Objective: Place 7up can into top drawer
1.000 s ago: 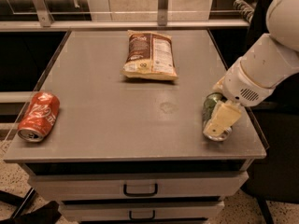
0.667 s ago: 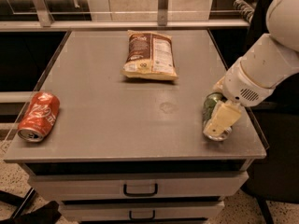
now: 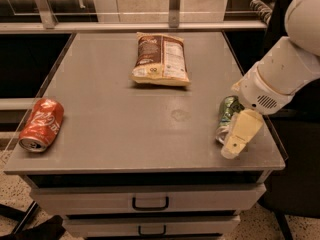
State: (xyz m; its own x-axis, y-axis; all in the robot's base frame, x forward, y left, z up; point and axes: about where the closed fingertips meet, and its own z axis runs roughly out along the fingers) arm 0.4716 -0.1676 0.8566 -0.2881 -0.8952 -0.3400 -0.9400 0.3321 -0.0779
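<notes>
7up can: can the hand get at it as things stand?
Probably yes: the hand sits right against the 7up can at the tabletop's front right corner, with nothing between them.

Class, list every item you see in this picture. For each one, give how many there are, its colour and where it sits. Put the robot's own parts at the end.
7up can: one, green, near the right edge of the cabinet top
cola can: one, red, lying on its side near the left edge
snack bag: one, brown and yellowish, lying flat toward the back middle
cabinet top: one, grey, bearing all three items
top drawer: one, pale grey with a black handle, just under the cabinet top
lower drawer: one, pale grey with a black handle, beneath the top drawer
arm: one, white, reaching in from the right
gripper: one, pale, at the 7up can, near the front right corner
</notes>
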